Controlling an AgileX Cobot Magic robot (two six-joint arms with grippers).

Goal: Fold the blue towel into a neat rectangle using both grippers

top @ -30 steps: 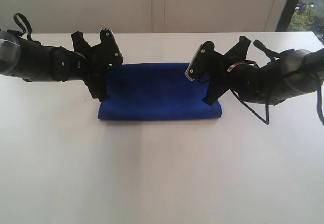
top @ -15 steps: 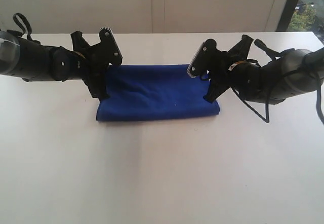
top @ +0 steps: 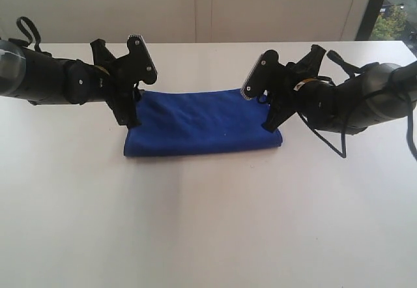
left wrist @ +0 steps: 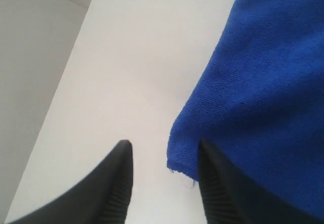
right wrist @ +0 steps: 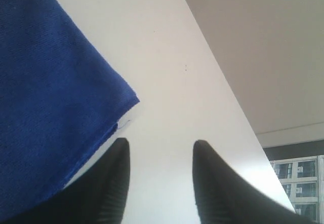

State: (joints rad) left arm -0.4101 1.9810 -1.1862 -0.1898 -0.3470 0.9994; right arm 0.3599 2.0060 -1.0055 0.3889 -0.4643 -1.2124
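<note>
The blue towel [left wrist: 263,82] beside the left gripper [left wrist: 163,148] is soft, finely woven matt cloth. The gripper's fingers [left wrist: 119,183] are ribbed matt black. The table [left wrist: 142,57] beneath is smooth white.

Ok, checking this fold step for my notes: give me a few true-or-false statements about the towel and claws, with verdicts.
1. The towel lies folded on the table. True.
2. The left claw is shut on the towel. False: its jaws stand apart, gripping nothing.
3. The right claw is open. True.
4. Both claws are at the same end of the towel. False: one is at each end.
</note>
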